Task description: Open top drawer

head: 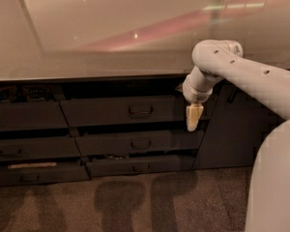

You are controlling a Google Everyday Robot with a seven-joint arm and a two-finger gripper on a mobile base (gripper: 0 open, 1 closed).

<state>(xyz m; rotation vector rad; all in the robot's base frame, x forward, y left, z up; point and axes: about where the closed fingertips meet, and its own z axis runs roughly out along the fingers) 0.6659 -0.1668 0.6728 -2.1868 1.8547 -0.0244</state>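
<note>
The gripper point(194, 124) hung with its tip downward in front of the right end of the top drawer point(118, 112), near its edge; whether it touched the front I could not tell. Its two pale fingers point(194, 115) were wide open and held nothing. The top drawer was directly under the pale countertop point(111, 33), with a small loop handle point(140, 110) at its centre. A dark gap showed above its front, and its inside was too dark to see. In the left upper drawer point(24, 114) some dark round things point(36, 92) were visible. A pale long strip point(31, 165) lay on the left lowest drawer point(38, 174).
</note>
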